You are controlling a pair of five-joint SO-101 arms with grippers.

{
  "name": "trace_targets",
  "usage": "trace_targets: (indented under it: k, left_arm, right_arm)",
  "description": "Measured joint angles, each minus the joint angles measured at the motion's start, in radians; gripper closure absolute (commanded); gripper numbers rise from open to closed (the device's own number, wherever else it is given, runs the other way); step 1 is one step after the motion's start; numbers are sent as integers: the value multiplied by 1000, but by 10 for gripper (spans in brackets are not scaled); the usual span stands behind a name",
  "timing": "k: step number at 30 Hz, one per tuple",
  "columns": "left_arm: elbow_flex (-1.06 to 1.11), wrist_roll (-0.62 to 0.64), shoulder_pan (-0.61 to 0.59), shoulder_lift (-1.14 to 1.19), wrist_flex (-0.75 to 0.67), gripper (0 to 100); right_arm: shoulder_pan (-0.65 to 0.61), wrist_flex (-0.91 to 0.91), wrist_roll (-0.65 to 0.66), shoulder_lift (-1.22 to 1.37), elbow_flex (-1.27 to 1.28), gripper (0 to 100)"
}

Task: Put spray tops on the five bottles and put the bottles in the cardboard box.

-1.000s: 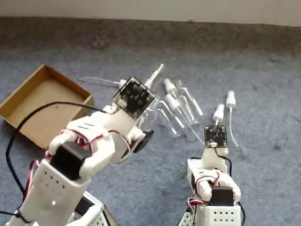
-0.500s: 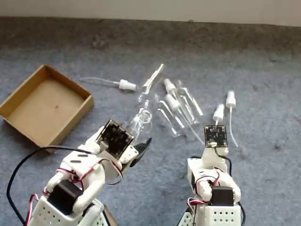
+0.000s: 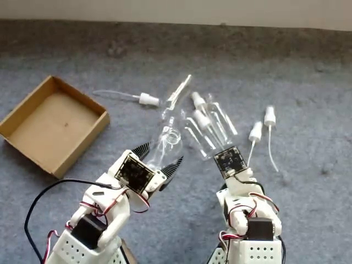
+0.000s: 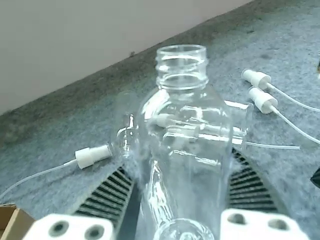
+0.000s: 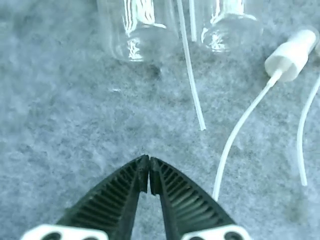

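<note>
Grey carpet (image 3: 308, 71) covered the table. The bottle (image 4: 182, 150), clear, uncapped and in our judgement light, stiff and slick, lay between the spread jaws of the left gripper (image 3: 159, 157), neck pointing away. We judged its broad body the place to grip, gently, lest it squirt out. The right gripper (image 5: 149, 165) hung closed over carpet near the loose tops (image 3: 256, 131). Over the last second the left arm had drawn back from the other bottles (image 3: 206, 129), and the right wrist had swung towards them.

It was an indoor room — maybe a home or an office, hard to tell which. Soft grey carpet (image 3: 308, 82) lay under everything, and a plain pale wall (image 3: 165, 10) stood behind it.
</note>
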Motion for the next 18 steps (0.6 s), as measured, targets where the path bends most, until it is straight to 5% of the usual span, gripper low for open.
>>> trace_targets:
  k: [7, 18]
  left_arm:
    - [83, 0, 0, 0, -130, 912]
    - [94, 0, -32, 0, -259, 912]
  right_arm:
    - [26, -17, 5, 0, -11, 994]
    - [364, -17, 11, 72, -262, 918]
